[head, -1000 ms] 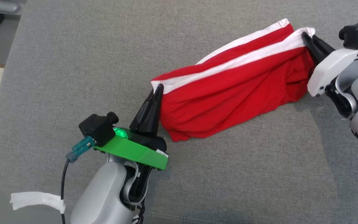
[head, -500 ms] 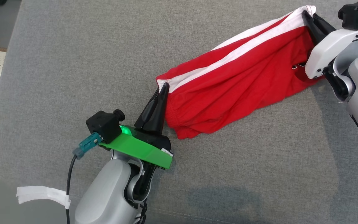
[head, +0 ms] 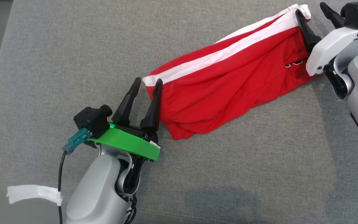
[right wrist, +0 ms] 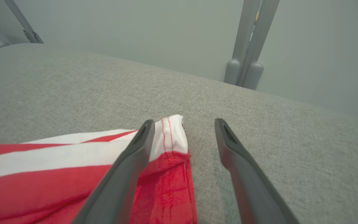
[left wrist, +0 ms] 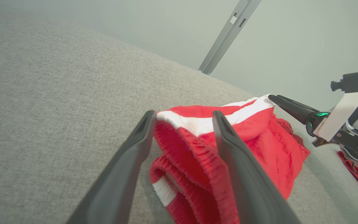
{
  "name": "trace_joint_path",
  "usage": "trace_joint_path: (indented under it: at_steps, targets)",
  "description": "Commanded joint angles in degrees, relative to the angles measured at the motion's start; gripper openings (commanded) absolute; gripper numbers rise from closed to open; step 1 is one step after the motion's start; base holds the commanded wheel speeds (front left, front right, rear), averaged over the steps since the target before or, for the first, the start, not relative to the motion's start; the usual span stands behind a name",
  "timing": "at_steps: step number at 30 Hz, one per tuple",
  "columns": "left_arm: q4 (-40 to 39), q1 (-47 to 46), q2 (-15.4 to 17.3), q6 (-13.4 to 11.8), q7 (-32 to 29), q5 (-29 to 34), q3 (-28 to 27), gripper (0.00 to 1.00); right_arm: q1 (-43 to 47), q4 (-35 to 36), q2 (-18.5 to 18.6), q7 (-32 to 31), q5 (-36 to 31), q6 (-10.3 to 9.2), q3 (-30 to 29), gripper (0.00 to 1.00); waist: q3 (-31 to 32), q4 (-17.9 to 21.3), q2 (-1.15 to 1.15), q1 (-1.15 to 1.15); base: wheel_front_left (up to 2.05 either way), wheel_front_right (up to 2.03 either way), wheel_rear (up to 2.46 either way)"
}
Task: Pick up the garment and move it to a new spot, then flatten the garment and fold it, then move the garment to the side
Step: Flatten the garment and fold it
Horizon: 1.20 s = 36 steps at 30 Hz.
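Left gripper (head: 148,81) and right gripper (head: 310,8), clamped on garment (head: 228,81) ends 0.5 s ago, now have fingers apart, so garment lies released from centre to far right on cushion (head: 73,46); flattening likely next.

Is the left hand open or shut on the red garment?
Open. The two dark fingers of the left hand stand apart, and the corner of the red garment with white stripes lies loose between them.

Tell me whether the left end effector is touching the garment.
Touching. Left wrist view: the garment lies between the fingers of the open left end effector, against both.
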<state>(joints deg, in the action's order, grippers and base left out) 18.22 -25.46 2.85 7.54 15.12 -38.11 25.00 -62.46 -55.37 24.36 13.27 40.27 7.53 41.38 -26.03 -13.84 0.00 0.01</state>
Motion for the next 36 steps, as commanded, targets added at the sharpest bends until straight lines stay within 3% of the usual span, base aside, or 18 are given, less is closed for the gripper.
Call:
trace_joint_path:
  at_steps: [1, 9, 18, 28, 36]
  targets:
    - [0.3, 0.6, 0.1, -0.1, 0.0, 1.6, -1.0, 1.0, 0.6, -0.5, 0.0, 0.8, 0.1, -0.09, -0.4, 1.0, 0.9, 0.5, 0.0, -0.01, 0.0, 0.0, 0.0]
    - [-0.9, 3.3, 0.1, -2.5, -0.1, 7.6, -4.7, 1.0, 4.3, 0.2, -0.8, 1.9, 0.3, -0.1, -1.9, 1.0, 3.6, 1.1, 0.0, -0.01, 0.0, 0.0, 0.0]
    - [-3.3, 7.0, 0.1, -3.2, -0.1, 9.2, -6.8, 1.0, 9.6, 2.6, -0.7, 1.9, -1.0, -0.09, -5.3, 1.0, 5.7, 0.4, 0.0, -0.01, 0.0, 0.0, 0.0]
    - [-3.5, 8.6, 0.1, -3.1, -0.1, 9.7, -6.8, 1.0, 12.4, -1.0, -0.6, 1.9, -1.8, -0.1, -8.7, 1.0, 5.0, -2.9, 0.0, -0.01, 0.0, 0.0, 0.0]
    - [-3.8, 8.9, 0.1, -2.9, -0.1, 10.5, -6.9, 1.0, 14.1, -6.1, -2.7, 1.6, 0.0, -0.09, -9.4, 1.0, 4.7, -4.4, 0.0, -0.01, 0.0, 0.0, 0.0]
